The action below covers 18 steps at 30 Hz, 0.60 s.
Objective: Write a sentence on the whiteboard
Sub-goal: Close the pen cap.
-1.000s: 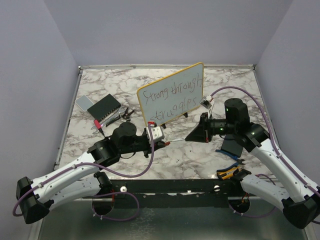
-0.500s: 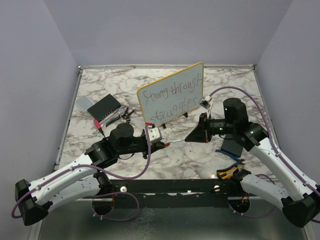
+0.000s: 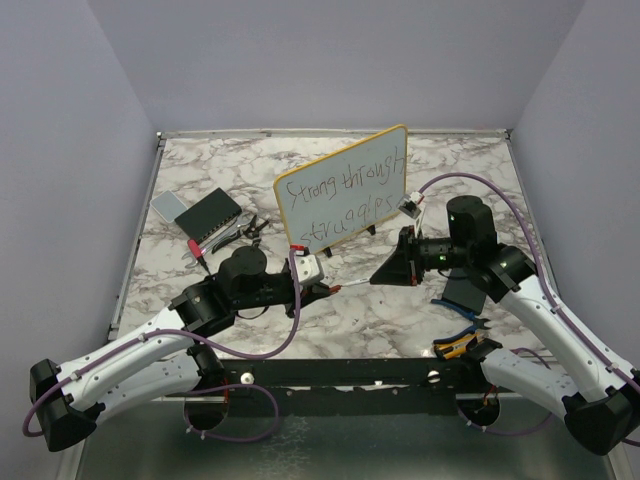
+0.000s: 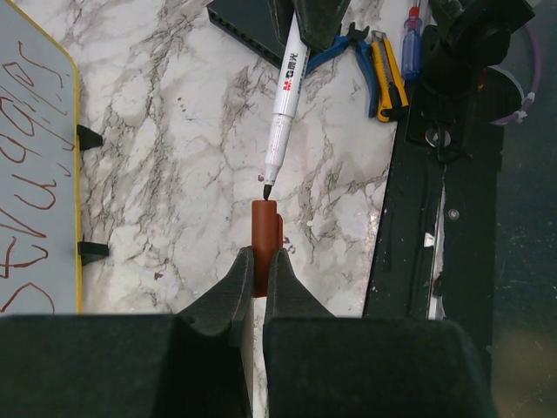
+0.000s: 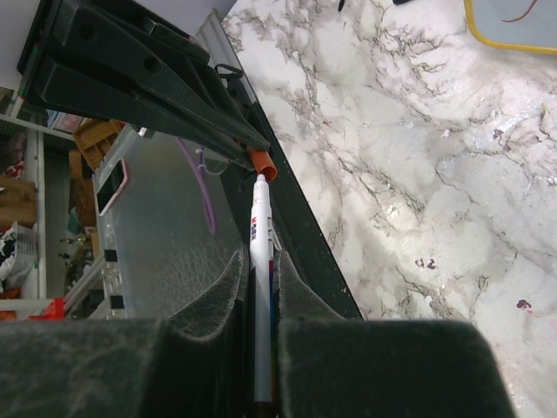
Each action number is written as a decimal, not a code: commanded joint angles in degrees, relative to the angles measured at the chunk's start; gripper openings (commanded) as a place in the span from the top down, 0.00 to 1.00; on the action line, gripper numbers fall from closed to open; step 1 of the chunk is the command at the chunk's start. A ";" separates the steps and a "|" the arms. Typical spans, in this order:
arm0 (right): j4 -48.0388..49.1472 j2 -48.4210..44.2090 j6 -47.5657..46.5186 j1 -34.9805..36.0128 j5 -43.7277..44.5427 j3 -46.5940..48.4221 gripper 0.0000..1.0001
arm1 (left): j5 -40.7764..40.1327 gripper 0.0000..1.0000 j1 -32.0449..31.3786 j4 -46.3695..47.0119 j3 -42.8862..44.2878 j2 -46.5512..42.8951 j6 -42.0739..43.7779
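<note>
The whiteboard (image 3: 340,190) stands tilted at the table's middle back, and its edge shows in the left wrist view (image 4: 35,174). The sentence (image 3: 345,182) fills it in two handwritten lines. In front of the board my left gripper (image 3: 325,289) is shut on a red marker cap (image 4: 264,235). My right gripper (image 3: 383,274) is shut on a white marker (image 5: 259,261), pointing left. The marker's dark tip (image 4: 268,187) sits right at the cap's open end, in line with it. I cannot tell whether they touch.
A dark box (image 3: 208,215), a small grey slab (image 3: 167,205) and a red-handled tool (image 3: 196,252) lie at the left. A black slab (image 3: 465,292) and yellow and blue hand tools (image 3: 455,345) lie near the right arm's base, by the table's front edge (image 4: 435,218).
The left arm has shifted slightly leftward at its wrist. The cap and the marker tip stay end to end, and the right arm has barely moved.
</note>
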 commanded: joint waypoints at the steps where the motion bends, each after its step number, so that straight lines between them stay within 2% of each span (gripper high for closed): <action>1: 0.03 0.36 0.29 -0.12 -1.51 -0.33 0.99 | 1.92 1.00 0.21 1.58 -0.80 -1.18 -0.62; 12: 0.02 0.10 0.32 -0.17 -1.52 -0.48 0.99 | 2.08 1.00 0.25 1.85 -0.84 -1.64 -0.68; 18: 1.78 1.05 0.71 -0.15 -4.84 -1.19 0.99 | 2.94 1.00 0.25 2.06 -0.65 -1.53 -0.13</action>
